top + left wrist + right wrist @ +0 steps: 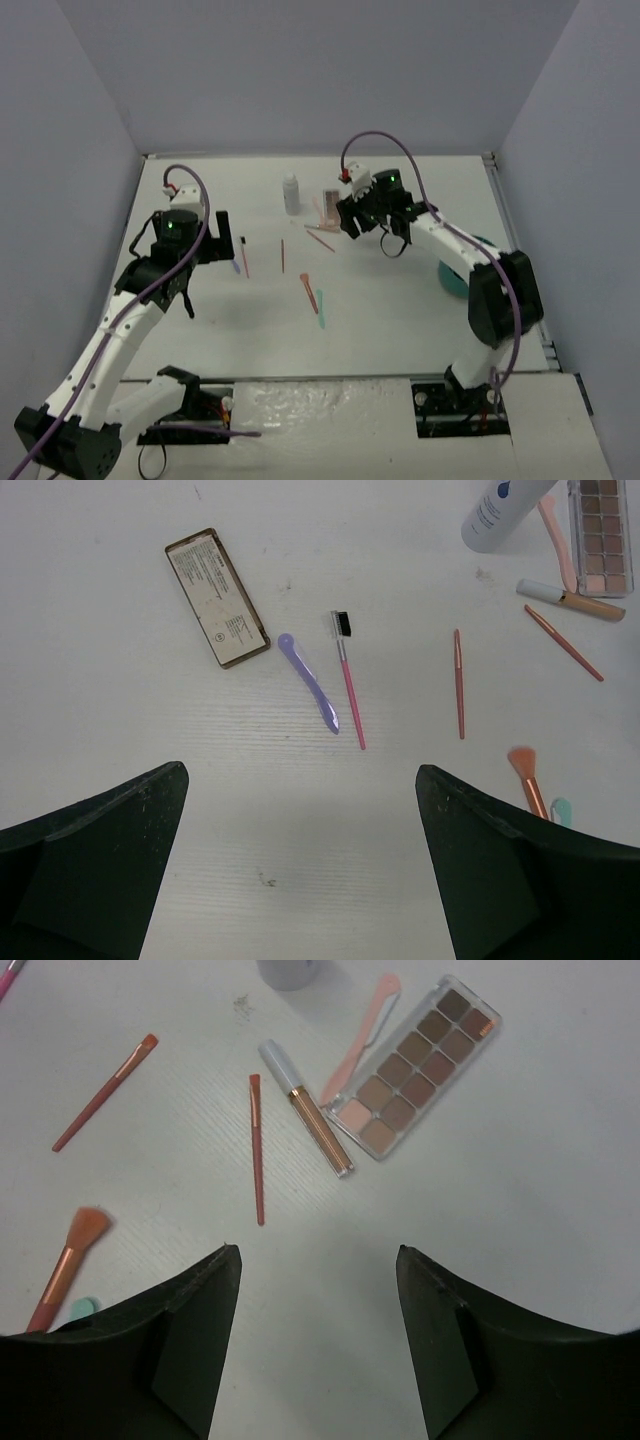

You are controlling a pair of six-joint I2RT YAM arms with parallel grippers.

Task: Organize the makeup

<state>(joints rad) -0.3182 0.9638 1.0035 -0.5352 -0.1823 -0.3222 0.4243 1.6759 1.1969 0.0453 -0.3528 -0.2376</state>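
My left gripper is open and empty above bare table; in the left wrist view a closed brown palette, a purple stick and a pink brush with a black head lie ahead of it. My right gripper is open and empty; in the right wrist view an open brown-pink palette, a gold lip tube, a pink razor stick and a red stick lie ahead. The whitish bottle stands at the back.
An orange-headed brush and a teal stick lie mid-table. A thin red-brown stick lies between the arms. The teal tub sits at the right, mostly hidden behind my right arm. Walls enclose the table.
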